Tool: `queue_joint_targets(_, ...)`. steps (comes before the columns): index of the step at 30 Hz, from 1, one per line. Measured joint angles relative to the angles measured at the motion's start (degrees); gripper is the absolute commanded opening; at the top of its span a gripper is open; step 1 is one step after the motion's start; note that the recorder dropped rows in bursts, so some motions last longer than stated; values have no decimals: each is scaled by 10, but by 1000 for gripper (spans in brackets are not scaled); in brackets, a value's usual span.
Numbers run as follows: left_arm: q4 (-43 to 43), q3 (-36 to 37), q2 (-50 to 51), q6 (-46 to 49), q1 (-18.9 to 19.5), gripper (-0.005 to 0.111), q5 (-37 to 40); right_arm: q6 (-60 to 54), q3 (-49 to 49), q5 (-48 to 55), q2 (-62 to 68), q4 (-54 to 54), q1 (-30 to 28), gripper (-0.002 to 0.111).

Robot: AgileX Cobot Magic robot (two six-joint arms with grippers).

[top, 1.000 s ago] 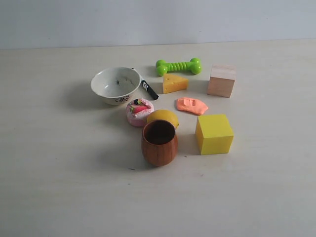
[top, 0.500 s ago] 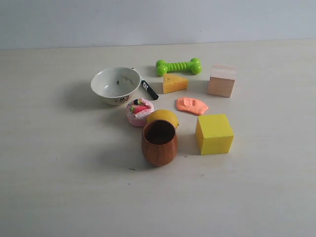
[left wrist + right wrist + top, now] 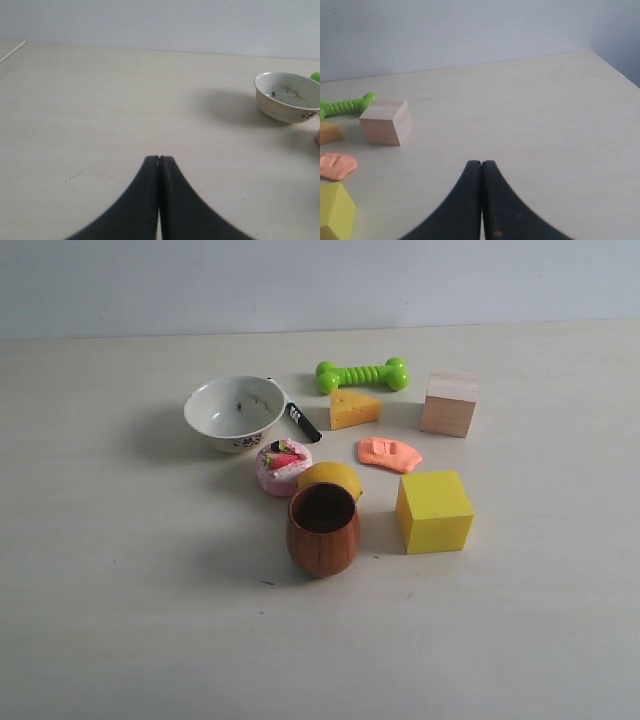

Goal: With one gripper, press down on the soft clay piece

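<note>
**Though small and flat, the clay [image 3: 389,453] lies in plain sight near the cube [image 3: 433,511]**

If you look at the exterior view, you find the clay right of the middle of the cluster, resting on the tabletop [image 3: 120,620]. It sits between the cheese [image 3: 354,408] behind it and the cube in front of it. The block [image 3: 449,403] stands behind and to its right. It touches none of them.

Its long axis runs nearly side to side across that view, and the right end dips a little toward you. The left end is narrower and rounded. The right end is broader and comes to a blunt corner that points at the gap between the block and the cube.

It is a thin, matte, salmon-orange slab with a wavy outline, and its footprint is smaller than the cube's top. A shallow, roughly rectangular dent marks its upper face near the middle.

Your left gripper [image 3: 159,159] is clenched, its two dark fingers meeting tip to tip with nothing between them. It hangs over bare tabletop with the bowl [image 3: 287,96] well off to one side.

Your right gripper [image 3: 481,162] is clenched the same way and also grasps nothing. Its wrist view shows the clay [image 3: 336,165] well apart from the fingertips, beyond the cube's corner and nearer than the block.
</note>
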Motion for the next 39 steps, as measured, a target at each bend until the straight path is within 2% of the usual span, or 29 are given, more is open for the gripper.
queue_joint_targets(8, 0, 0, 0, 0, 0, 0, 0, 1, 60, -6, -96, -13, 0, 0)
queue_joint_targets(20, 0, 0, 0, 0, 0, 0, 0, 2, 102, -4, -170, -13, 0, 0)
queue_joint_targets(39, 0, 0, 0, 0, 0, 0, 0, -28, 102, 29, -187, -13, 0, 0)
